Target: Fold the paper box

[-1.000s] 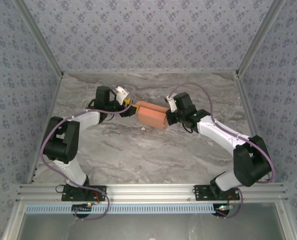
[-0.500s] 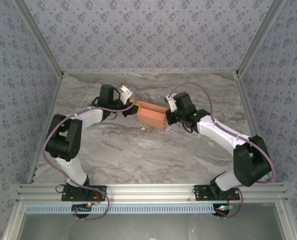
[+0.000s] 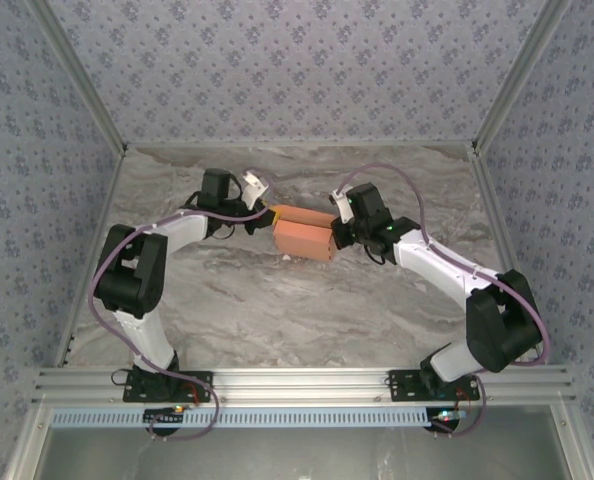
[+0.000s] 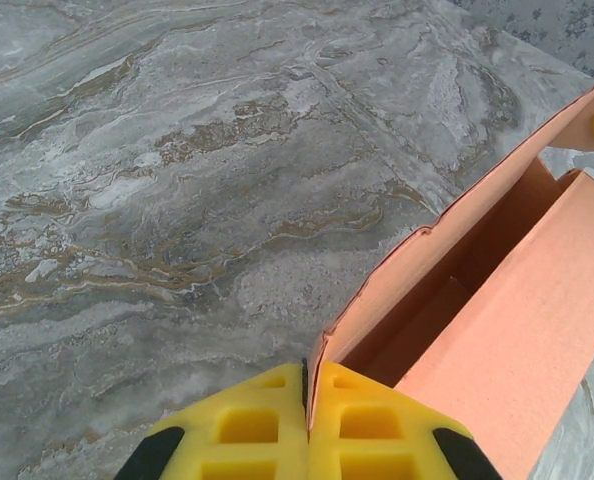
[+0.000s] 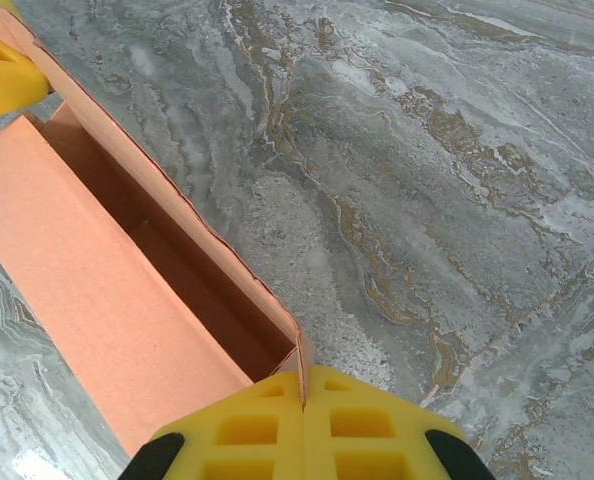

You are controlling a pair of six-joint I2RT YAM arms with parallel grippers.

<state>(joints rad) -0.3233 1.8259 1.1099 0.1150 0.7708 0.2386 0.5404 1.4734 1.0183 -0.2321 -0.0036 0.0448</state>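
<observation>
**Item 1.** Salmon-orange, thin-cardboard rectangular paper box point(image 3: 305, 236), top open and inner walls showing.
- Location: on the grey marble-patterned table point(image 3: 277, 310), centre-rear, between the two arms.
- Long axis: roughly 10 to 4 o'clock in the top view.

**Item 2.** Left gripper point(image 3: 271, 214), yellow foam pads pressed together.
- It pinches the thin long wall at the box's 10 o'clock end.
- From the left wrist camera, the paper box point(image 4: 507, 320) runs off toward 1 o'clock.

**Item 3.** Right gripper point(image 3: 335, 236), pads likewise pressed together.
- It nips what appears to be the same wall at the 4 o'clock end.
- From the right wrist camera, the paper box point(image 5: 107, 290) runs toward 10 o'clock.

**Note.** The box lies lengthwise between the grippers, neither nearer. The next fold likely needs both ends of that wall moved together.
</observation>
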